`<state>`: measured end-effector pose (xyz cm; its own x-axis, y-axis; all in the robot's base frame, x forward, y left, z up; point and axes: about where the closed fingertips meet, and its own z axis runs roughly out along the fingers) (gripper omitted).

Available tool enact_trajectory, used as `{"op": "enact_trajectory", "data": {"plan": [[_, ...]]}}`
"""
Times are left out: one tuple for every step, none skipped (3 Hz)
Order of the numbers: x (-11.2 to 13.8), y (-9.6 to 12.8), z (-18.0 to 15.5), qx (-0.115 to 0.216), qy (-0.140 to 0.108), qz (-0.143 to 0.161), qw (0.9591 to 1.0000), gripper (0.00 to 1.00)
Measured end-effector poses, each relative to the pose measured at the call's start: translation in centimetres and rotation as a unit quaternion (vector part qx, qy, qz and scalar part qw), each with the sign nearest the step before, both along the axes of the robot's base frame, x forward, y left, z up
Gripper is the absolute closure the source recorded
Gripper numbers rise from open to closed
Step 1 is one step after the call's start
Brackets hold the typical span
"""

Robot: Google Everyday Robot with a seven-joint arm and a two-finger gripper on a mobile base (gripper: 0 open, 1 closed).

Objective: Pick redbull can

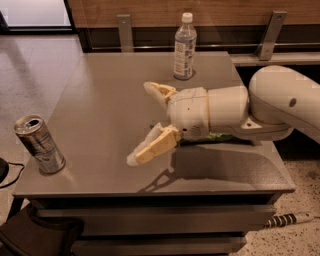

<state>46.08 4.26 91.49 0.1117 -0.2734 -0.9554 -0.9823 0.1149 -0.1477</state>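
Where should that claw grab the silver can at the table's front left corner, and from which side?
Probably around the middle of the redbull can, where its sides run straight. It stands upright, and the open gripper hovers over the table to its right, so coming in level from that side looks simplest.

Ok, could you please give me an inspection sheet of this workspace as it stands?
Surface: grey table, flat top.
Job's things: redbull can upright near the front left corner, nothing touching it.
Clutter: water bottle upright at the back; green packet mostly hidden under the arm.
Grippers: gripper open, over the table's middle, well apart from the can, holding nothing.
Cables: thin dark cable on the floor at left; striped cable lower right.
Surroundings: wood-panelled wall behind; pale floor.
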Motion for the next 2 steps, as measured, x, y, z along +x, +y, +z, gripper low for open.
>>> {"op": "enact_trajectory", "data": {"plan": [[-0.2, 4.2, -0.5, 0.005, 0.006, -0.007, 0.9999, 0.00], [-0.3, 8.1, -1.0, 0.018, 0.007, -0.003, 0.9998, 0.00]]}}
